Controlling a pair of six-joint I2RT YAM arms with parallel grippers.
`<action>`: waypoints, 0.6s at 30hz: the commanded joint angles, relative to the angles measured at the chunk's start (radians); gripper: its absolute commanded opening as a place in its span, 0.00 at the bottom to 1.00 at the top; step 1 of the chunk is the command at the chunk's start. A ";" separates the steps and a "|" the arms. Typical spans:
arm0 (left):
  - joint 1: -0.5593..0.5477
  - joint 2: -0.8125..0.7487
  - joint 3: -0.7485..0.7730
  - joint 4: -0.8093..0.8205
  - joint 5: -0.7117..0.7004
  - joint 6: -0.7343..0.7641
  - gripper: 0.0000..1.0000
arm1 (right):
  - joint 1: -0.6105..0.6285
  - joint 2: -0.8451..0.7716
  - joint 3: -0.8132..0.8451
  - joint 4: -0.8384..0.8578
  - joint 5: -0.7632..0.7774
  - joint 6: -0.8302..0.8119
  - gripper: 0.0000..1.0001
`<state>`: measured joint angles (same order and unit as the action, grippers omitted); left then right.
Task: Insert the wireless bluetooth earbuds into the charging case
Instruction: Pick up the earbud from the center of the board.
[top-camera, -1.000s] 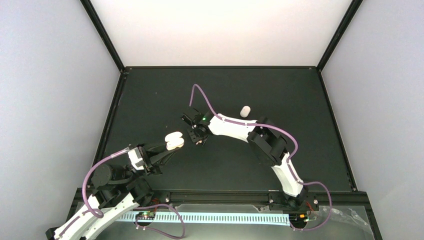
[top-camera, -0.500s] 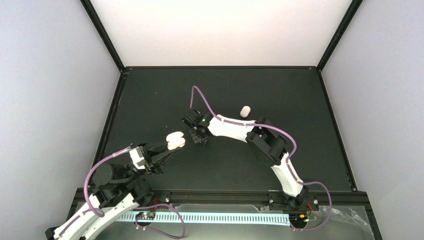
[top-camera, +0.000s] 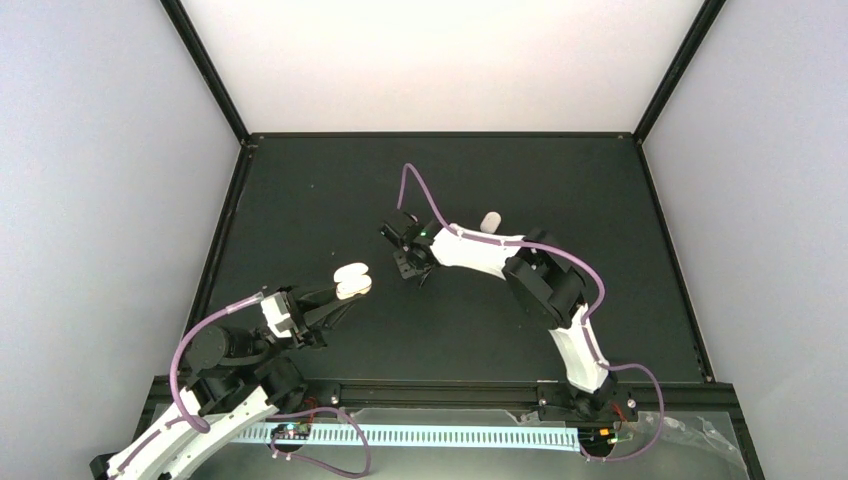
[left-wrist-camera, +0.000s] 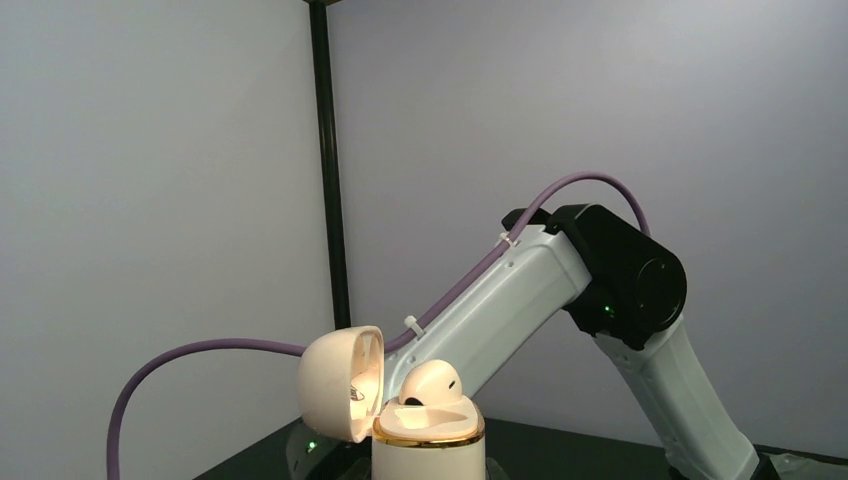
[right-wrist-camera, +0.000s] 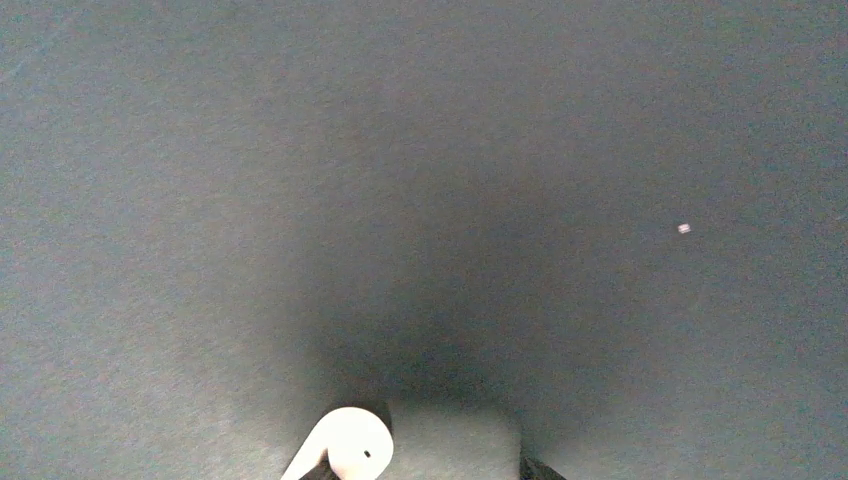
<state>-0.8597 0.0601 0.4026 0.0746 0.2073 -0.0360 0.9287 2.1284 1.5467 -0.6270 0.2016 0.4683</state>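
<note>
Earbud (left-wrist-camera: 431, 383) in charging case (left-wrist-camera: 428, 441)

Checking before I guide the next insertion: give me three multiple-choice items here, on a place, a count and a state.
1. Where is the case? A. in the right hand; B. in the left hand; C. in neither hand.
2. How many buds show inside the case? A. none; B. two; C. one.
3. How is the lid? A. open; B. shut; C. missing.

B: the left hand clamps the case, while the right hand holds only the second bud.
C: the left wrist view shows one seated bud.
A: the lid hangs swung aside on its hinge.
</note>
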 joint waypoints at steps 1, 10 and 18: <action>-0.006 0.013 0.007 0.009 0.006 0.002 0.02 | -0.042 0.027 0.016 -0.034 0.031 -0.027 0.47; -0.005 0.006 0.007 0.004 0.004 0.004 0.02 | -0.060 -0.001 0.014 -0.052 0.063 -0.109 0.47; -0.005 -0.003 0.007 0.003 0.007 0.003 0.02 | -0.062 -0.111 -0.055 -0.037 -0.006 -0.069 0.47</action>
<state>-0.8597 0.0612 0.4026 0.0746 0.2073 -0.0360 0.8707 2.0930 1.5116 -0.6548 0.2241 0.3820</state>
